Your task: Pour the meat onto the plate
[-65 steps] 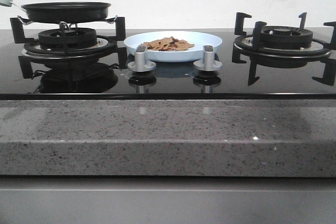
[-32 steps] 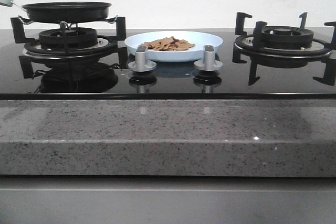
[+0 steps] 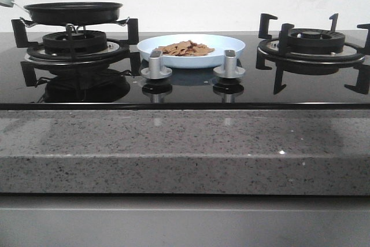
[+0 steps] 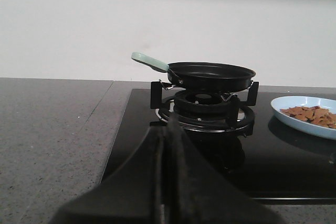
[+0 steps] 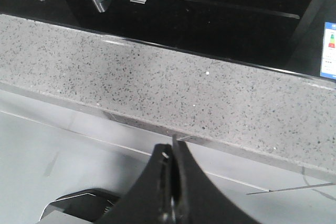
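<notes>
Meat (image 3: 186,48), a heap of small thin golden-brown flat pieces, already lies on the wide shallow pale-blue round plate (image 3: 231,43) at centre of the front view, so the pour looks done. Largest to smallest: grey speckled stone counter (image 3: 185,143) fills the lower half of the frame; black glass hob (image 3: 185,93) runs across the middle; black cast burner w/ pan supports (image 3: 312,47) at right, bare; black round frying pan (image 3: 73,11) w/ pale-green handle (image 4: 149,61) sits level on the left burner (image 3: 75,44), upper left of the frame, and shows no pieces inside in the left wrist view; then the plate between the burners; two silver knobs (image 3: 156,65) just in front of it; then the pieces themselves. Left gripper (image 4: 167,156) at bottom centre of its frame, fingers pressed together, holding nothing, well back from the pan. Right gripper (image 5: 170,177) likewise closed on nothing, low in its frame, over the counter's front edge. Risks from here, as a guess: an arm sweeping back across could clip the pan handle and tip the pan off its supports, or nudge the plate on the slick glass and scatter pieces. Not much else could go wrong.
</notes>
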`<state>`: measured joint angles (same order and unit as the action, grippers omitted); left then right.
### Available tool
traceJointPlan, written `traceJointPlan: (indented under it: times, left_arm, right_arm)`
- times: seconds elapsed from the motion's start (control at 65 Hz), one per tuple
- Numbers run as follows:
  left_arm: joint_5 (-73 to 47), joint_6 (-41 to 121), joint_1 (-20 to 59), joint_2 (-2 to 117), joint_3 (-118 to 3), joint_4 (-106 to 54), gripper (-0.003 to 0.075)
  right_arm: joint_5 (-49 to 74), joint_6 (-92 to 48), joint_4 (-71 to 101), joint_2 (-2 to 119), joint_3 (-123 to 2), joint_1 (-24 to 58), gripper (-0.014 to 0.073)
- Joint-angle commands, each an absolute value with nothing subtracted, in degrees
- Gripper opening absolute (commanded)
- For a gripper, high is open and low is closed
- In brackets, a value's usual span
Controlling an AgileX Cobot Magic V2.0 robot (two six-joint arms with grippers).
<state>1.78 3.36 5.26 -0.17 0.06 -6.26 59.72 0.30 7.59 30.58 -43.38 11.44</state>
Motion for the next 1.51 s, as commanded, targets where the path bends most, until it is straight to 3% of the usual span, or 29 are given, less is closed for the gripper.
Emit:
traceJointPlan:
  times: [0.0, 0.092, 0.323, 0.538, 0.908, 1.492]
  left_arm:
    - [6.26, 2.81, 5.70, -1.24, 0.56, -6.56, -0.0020]
    - [6.26, 2.81, 5.70, -1.24, 0.56, -6.56, -0.0020]
    - [6.26, 2.81, 5.70, -1.13, 0.56, -6.56, -0.0020]
    - [6.26, 2.81, 5.70, -1.13, 0.56, -6.56, -0.0020]
    - [6.15, 2.81, 5.70, -1.13, 0.56, -6.56, -0.0020]
    - [6.22, 2.81, 5.70, -1.13, 0.56, -6.56, -0.0020]
  right_arm:
    - [56.67, 0.00, 7.41, 30.81, -44.93, 11.09, -0.0069]
    - [53.85, -0.32, 4.41, 28.75, -43.30, 10.75, -0.0069]
    - [25.17, -0.32, 5.08, 14.33, -25.64, 3.30, -0.0069]
    - [11.01, -0.32, 5.37, 5.29, -10.71, 1.12, -0.0069]
    - [1.61, 0.00, 5.37, -1.54, 1.20, 2.49, -0.0069]
    - [1.73, -0.32, 5.32, -1.55, 1.21, 0.53, -0.0069]
